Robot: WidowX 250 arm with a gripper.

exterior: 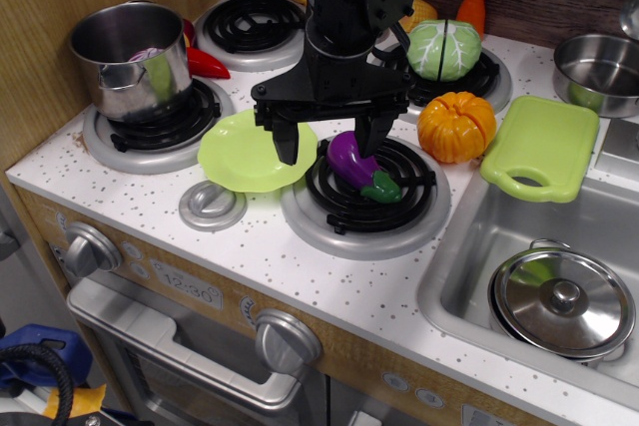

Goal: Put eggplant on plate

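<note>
The purple eggplant [359, 168] with its dark green cap lies on the front right burner [365, 195], cap pointing front right. The round lime-green plate [240, 157] sits just left of that burner, between the two front burners. My gripper [329, 137] hangs open right above the eggplant's left end. One finger [286, 141] is over the plate's right edge and the other [373, 130] hides part of the eggplant. The eggplant lies between them, and I cannot tell if they touch it.
A steel pot [135, 57] stands on the front left burner. An orange pumpkin [456, 127], a green cabbage [444, 49] and a lime cutting board [542, 147] are to the right. A sink [499, 246] holds a lidded pot [564, 301].
</note>
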